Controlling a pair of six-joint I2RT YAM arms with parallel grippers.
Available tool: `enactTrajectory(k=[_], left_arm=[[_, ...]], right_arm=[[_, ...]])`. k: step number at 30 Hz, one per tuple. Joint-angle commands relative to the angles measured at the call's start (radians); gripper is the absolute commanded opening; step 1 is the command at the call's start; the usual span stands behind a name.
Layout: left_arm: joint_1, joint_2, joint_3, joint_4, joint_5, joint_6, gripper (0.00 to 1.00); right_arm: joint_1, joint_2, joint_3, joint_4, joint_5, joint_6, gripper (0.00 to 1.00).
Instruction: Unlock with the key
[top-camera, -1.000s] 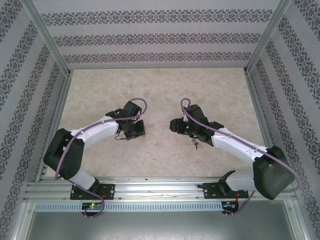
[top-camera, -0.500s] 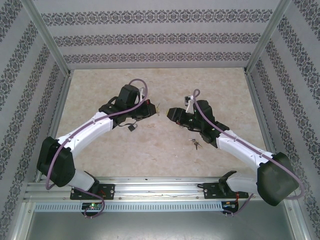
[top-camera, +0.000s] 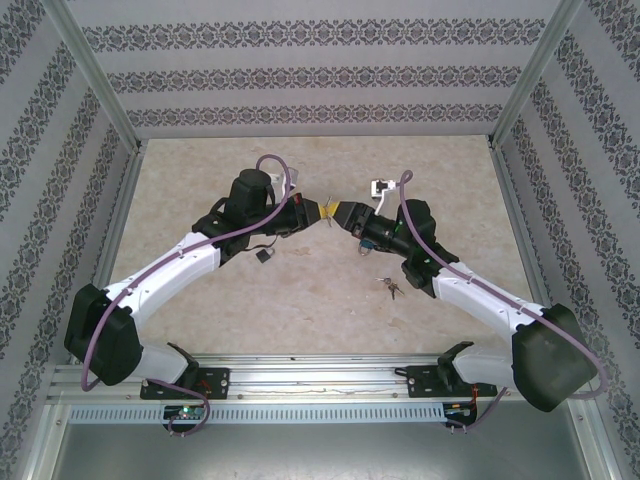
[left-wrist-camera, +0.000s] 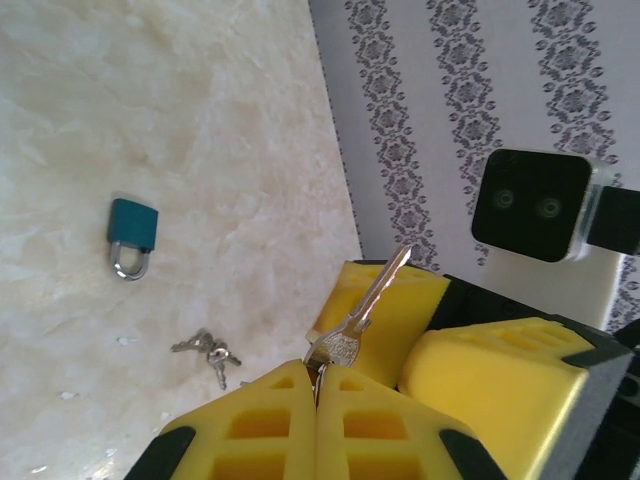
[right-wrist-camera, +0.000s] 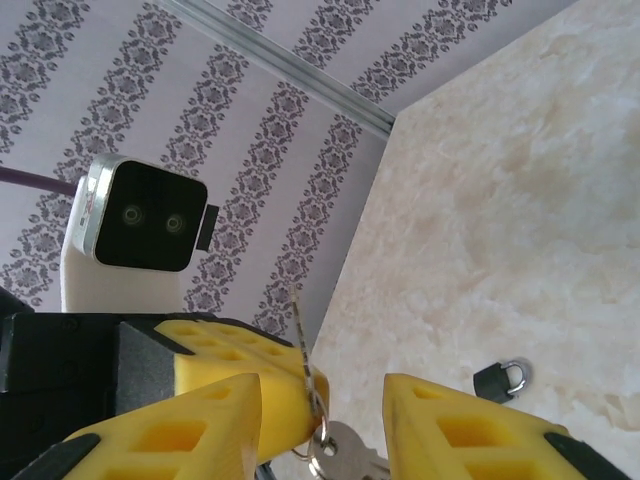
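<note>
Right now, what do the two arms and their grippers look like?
The left arm and right arm have white links, black joints and a purple cable each. The left gripper and right gripper have yellow fingers with hollow cells and a white camera box with a black face.

Top camera looks down from behind onto the bench (top-camera: 300, 300); wrist cameras face each other closely, each seeing a different padlock (left-wrist-camera: 132, 235).
</note>
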Motion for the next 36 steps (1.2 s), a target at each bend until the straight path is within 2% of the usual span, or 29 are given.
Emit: enactTrajectory(k=[1, 22, 26, 29, 32, 34, 35, 36], left_arm=[[-0.019, -0.030, -0.014, 0.092, 0.032, -0.031, 0.00], [-0.021, -0.032, -0.029, 0.192, 0.082, -0.073, 0.00], [-0.021, -0.031, -0.025, 0.208, 0.098, -0.074, 0.00], [-0.021, -0.031, -0.023, 0.212, 0.102, -0.069, 0.00], [-0.021, -0.036, -0.018, 0.187, 0.090, -0.049, 0.05], [-0.020, -0.041, -0.014, 0.162, 0.081, -0.034, 0.24], [-0.020, -0.044, -0.013, 0.152, 0.074, -0.029, 0.29], [-0.018, -0.050, -0.015, 0.143, 0.068, -0.019, 0.30]], right_arm=[[-0.011, -0.017, -0.017, 0.061, -0.014, 0.012, 0.38], [-0.015, -0.016, -0.019, 0.107, -0.045, 0.029, 0.18], [-0.019, -0.014, -0.007, 0.108, -0.054, 0.028, 0.02], [-0.021, -0.012, 0.001, 0.099, -0.059, 0.021, 0.00], [-0.032, -0.016, 0.003, 0.087, -0.063, 0.015, 0.00], [-0.048, -0.020, 0.003, 0.081, -0.071, 0.013, 0.00], [-0.055, -0.023, 0.003, 0.076, -0.077, 0.013, 0.00], [-0.066, -0.027, 0.004, 0.069, -0.084, 0.010, 0.00]])
